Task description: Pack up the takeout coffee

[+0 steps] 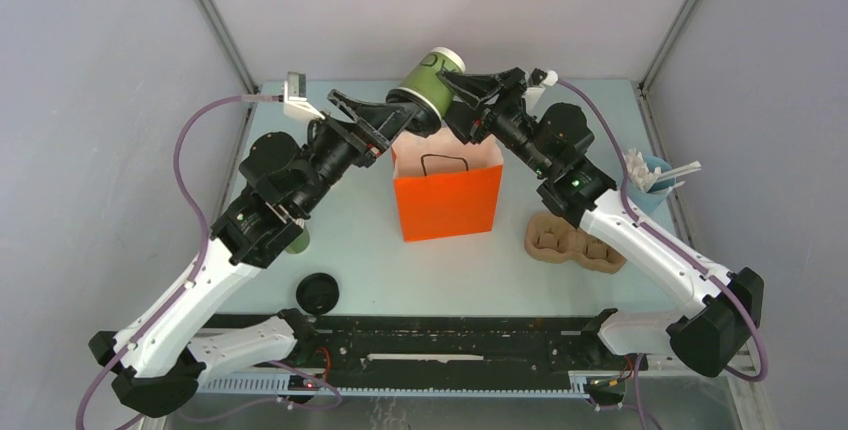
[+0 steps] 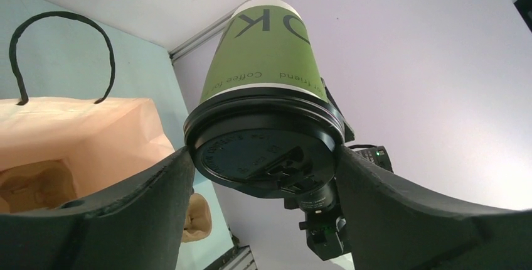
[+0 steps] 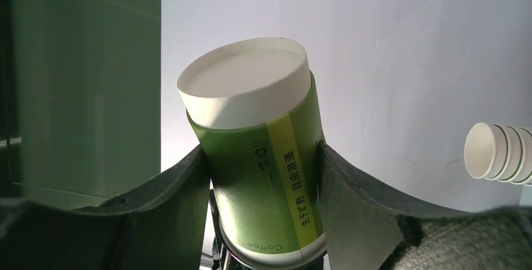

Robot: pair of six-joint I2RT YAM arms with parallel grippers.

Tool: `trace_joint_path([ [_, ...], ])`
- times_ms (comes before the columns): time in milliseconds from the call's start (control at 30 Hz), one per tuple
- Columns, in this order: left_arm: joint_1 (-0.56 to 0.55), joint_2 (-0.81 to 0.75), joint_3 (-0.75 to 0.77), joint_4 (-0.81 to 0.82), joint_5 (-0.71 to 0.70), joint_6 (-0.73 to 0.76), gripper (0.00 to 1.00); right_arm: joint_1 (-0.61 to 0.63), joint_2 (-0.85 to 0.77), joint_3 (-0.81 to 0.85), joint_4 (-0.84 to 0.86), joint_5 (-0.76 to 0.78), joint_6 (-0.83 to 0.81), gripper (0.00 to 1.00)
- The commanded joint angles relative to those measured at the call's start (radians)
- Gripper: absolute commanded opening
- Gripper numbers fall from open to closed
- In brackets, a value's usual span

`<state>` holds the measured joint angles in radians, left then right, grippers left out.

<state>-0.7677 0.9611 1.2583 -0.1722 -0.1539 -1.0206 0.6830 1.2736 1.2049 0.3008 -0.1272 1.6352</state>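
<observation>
Obs.: one takeout coffee cup (image 1: 432,83) is held in the air above the back edge of the open orange paper bag (image 1: 447,200), touching neither bag nor table. It lies steeply tilted, white base up and away, black lid (image 2: 263,157) toward the left arm.

Left gripper (image 1: 403,116): fingers pressed to either side of the lid rim, apparently clamped on it. Right gripper (image 1: 457,92): fingers closed against the green wall of the cup, one each side. So both hold the same cup (a hand-over, as I read it).

A moulded pulp carrier (image 2: 31,188) sits inside the bag.

Judgement, step in hand: only one arm should move at a time. The body grip looks the safer carrier; a pull on the lid could pop it off. Best if the left lets go cleanly, then the right rights the cup, lid up, before lowering it straight into a carrier pocket, clear of the bag handle (image 2: 63,53).
</observation>
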Motion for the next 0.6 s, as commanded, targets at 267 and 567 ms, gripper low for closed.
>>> trace_joint_path([
  [267, -0.003, -0.042, -0.06, 0.107, -0.015, -0.005, 0.69, 0.033, -0.029, 0.04, -0.047, -0.008, -0.047, 0.76],
  [567, 0.013, -0.081, -0.098, 0.111, -0.01, -0.017, 0.67, -0.007, -0.064, 0.058, -0.142, -0.066, -0.146, 0.99],
])
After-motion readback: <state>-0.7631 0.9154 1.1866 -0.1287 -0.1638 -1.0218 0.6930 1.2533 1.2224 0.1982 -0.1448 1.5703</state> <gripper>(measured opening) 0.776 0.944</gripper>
